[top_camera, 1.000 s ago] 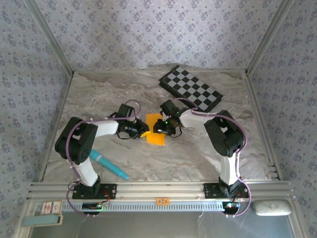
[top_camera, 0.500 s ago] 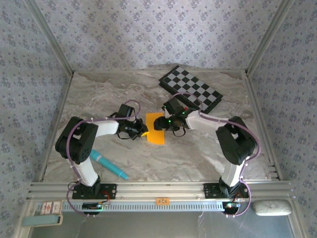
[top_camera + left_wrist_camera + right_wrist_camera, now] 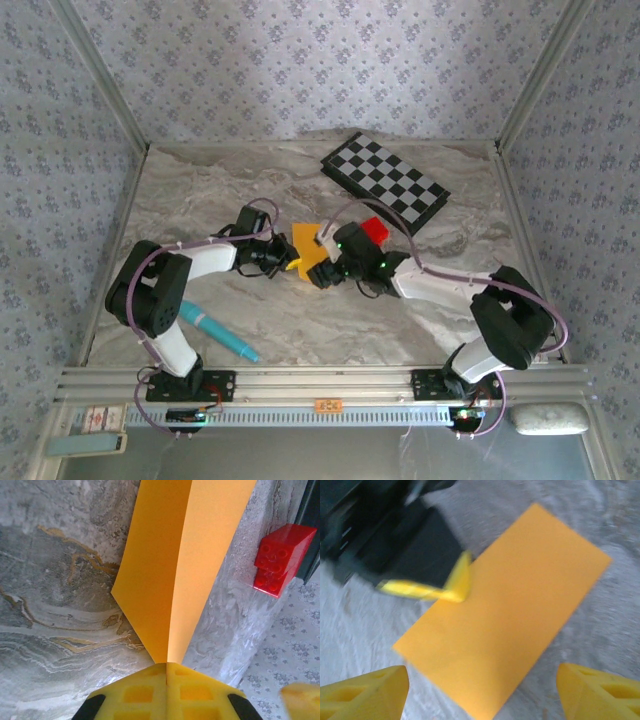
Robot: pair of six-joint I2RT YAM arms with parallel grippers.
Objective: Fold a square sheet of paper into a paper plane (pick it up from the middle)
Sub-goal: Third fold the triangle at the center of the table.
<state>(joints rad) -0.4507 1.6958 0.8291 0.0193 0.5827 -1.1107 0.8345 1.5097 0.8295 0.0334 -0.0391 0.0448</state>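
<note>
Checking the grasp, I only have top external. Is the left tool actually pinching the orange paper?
Observer: Yes. In the left wrist view the left tool is shut on the orange paper at its near edge.
Operator: Right tool on it too?
Observer: No. In the right wrist view the right tool is open, with its fingers spread wide to either side of the sheet and not closed on it.
Operator: Any fold visible?
Observer: Yes. In the left wrist view one crease runs from the pinch straight up the sheet.
</note>
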